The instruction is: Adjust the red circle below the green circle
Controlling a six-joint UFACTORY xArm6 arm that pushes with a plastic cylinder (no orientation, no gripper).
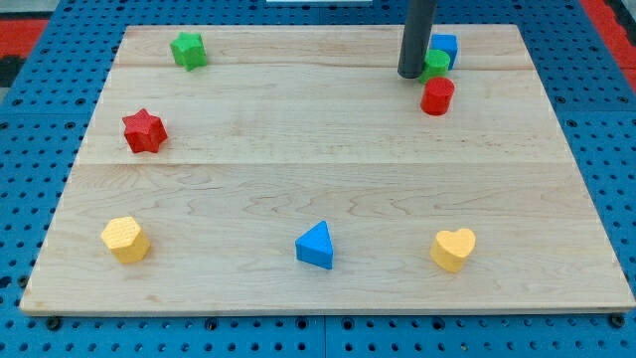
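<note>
Gripperless rod holds nothing; my tip [410,76] just left of green circle [435,67]; blue block [445,45] above, red circle [437,96] just below

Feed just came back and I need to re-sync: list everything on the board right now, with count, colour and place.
red circle: one, red, upper right, just below the green circle
green circle: one, green, upper right, partly hidden by the rod, against the blue block
blue block: one, blue, top right, shape unclear
green star: one, green, top left
red star: one, red, left side
yellow hexagon: one, yellow, bottom left
blue triangle: one, blue, bottom centre
yellow heart: one, yellow, bottom right
board: one, light wood
my tip: one dark rod, left of the green circle
</note>
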